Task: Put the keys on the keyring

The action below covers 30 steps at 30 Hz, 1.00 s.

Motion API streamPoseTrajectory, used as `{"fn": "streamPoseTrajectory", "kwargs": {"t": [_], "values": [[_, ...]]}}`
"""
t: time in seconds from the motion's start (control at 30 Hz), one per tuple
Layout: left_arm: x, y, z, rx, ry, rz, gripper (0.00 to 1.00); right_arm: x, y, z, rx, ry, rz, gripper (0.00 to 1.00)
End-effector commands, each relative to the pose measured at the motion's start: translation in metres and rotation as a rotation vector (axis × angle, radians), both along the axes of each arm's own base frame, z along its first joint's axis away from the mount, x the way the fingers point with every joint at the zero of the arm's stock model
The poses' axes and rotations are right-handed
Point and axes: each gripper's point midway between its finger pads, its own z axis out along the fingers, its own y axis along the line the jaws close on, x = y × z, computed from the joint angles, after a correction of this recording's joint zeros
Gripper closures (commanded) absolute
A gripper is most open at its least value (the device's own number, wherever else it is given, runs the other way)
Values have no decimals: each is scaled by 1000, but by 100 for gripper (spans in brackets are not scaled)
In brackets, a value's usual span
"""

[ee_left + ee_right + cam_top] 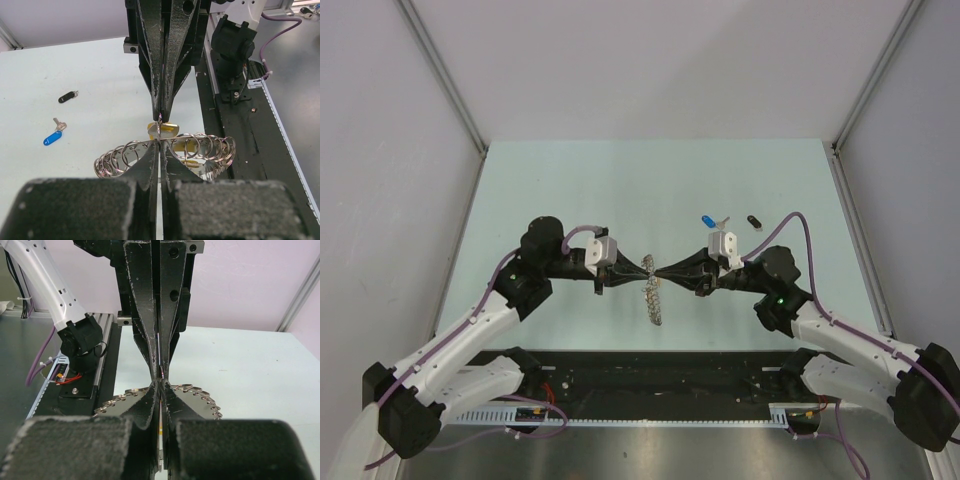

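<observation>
Threading the first key: the left end effector (647, 272) is clamped on the keyring (654, 300) and the right end effector (663, 272) on the yellow key (169, 129), tip to tip. Next, its hole must slide onto a wire loop.

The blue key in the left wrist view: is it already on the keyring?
No, the blue key lies on the table, well apart from the keyring, near the black key.

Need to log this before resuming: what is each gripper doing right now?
Left gripper: shut, pinching the keyring at its wire.
Right gripper: shut on the yellow key.
</observation>
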Motion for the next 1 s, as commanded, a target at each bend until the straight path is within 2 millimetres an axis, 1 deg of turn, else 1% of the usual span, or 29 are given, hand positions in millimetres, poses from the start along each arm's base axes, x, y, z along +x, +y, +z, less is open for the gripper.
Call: {"fn": "streamPoseTrajectory", "kwargs": {"t": [0.0,0.23,0.3,0.37,0.43,0.63,0.8,0.97], "values": [[-9,-3,21,-61,-61,-46,100,1,1,12,34,-24,-7,100],[0,-4,20,-45,-25,4,100,-5,-1,15,29,-49,1,100],[4,-4,16,-23,0,23,99,-4,-2,15,27,-62,-13,100],[7,-5,20,-25,-6,35,99,-6,-3,14,21,-67,-18,100],[8,-4,14,3,28,43,100,-4,-4,14,14,-75,-37,100],[10,-5,11,27,55,54,100,-2,-2,10,5,-79,-41,100],[10,-5,15,17,65,67,99,-1,-1,6,-14,-82,-42,100],[11,-5,24,-18,88,83,99,0,-1,0,-50,-94,-44,100]]}}
